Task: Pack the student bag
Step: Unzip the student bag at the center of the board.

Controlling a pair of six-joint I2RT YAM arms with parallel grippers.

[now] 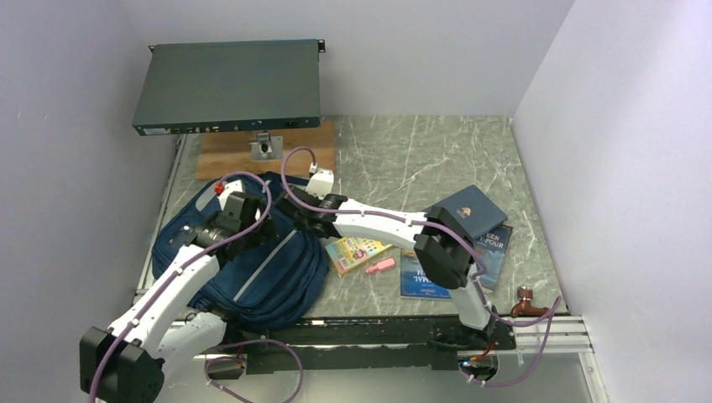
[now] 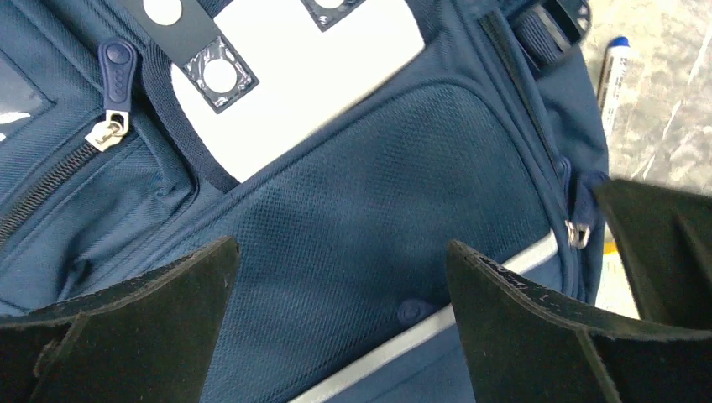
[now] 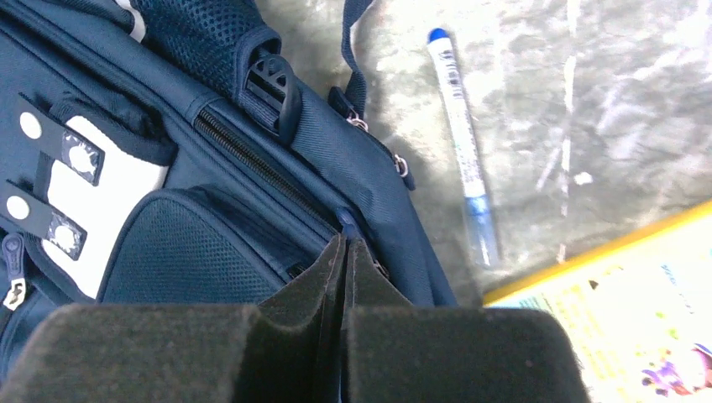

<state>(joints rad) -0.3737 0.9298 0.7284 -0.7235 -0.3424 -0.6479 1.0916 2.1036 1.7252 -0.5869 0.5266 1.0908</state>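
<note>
Black foam fingers of the right gripper (image 3: pixel 346 245) are pressed flat together right at a zip seam on the student bag (image 1: pixel 281 273). A small blue tab (image 3: pixel 345 221) sits at their tips, though I cannot tell if it is pinched. The left gripper (image 2: pixel 342 248) hangs spread wide above the bag's front pocket, touching nothing. The bag lies front-up on the left of the marble-patterned table (image 1: pixel 403 159), under both grippers. The zips I can see look closed, so its inside is hidden. A blue-capped pen (image 3: pixel 462 143) lies just beside it. A yellow booklet (image 1: pixel 357 250), pink eraser (image 1: pixel 379 266) and dark books (image 1: pixel 470 214) lie out on the table further right.
</note>
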